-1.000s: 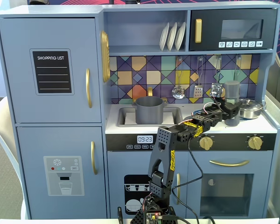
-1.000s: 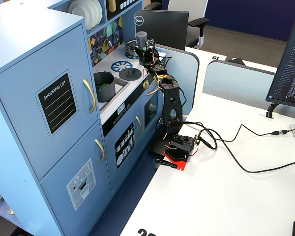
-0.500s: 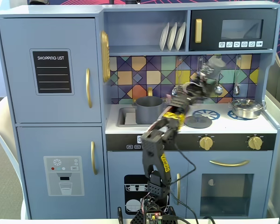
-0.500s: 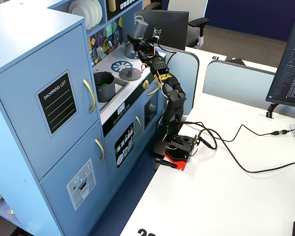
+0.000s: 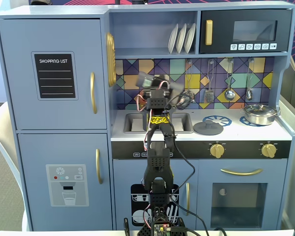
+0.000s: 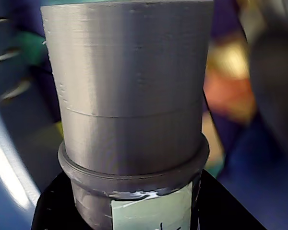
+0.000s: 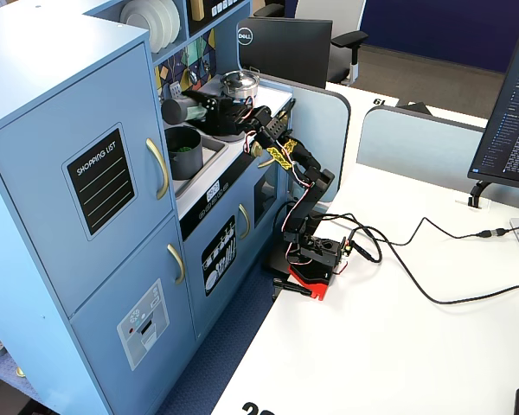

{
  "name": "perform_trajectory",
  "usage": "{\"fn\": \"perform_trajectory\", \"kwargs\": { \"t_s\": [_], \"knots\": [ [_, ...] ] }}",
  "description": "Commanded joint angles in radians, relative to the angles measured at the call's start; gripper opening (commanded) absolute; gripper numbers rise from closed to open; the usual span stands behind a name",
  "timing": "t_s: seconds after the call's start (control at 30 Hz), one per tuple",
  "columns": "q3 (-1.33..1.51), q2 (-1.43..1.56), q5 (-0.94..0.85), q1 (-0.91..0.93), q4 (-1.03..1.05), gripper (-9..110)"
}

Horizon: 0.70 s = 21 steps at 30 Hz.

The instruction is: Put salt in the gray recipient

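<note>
The salt, a gray cylinder with a pale green label, fills the wrist view. My gripper is shut on it, with black fingers on both sides of its lower part. In a fixed view the salt lies tipped nearly level in the gripper, just above the gray recipient, a dark pot that stands in the sink with something green inside. In the front fixed view the salt is held above the sink. There the arm hides the pot.
A shiny silver pan sits on the right burner and a flat gray lid on the left one. Utensils hang on the backsplash and plates stand on the shelf above. The fridge door handle is left of the sink.
</note>
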Motion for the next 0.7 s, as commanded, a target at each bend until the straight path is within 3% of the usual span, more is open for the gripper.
{"fn": "perform_trajectory", "kwargs": {
  "t_s": [0.0,0.33,0.53,0.67],
  "knots": [
    [-0.120,-0.031,0.296,-0.095,-0.015,0],
    [-0.227,-0.163,0.469,-0.160,-0.150,0],
    [-0.511,-0.339,0.525,-0.087,0.265,0],
    [-0.506,-0.345,0.506,-0.083,0.267,0]
  ]
}}
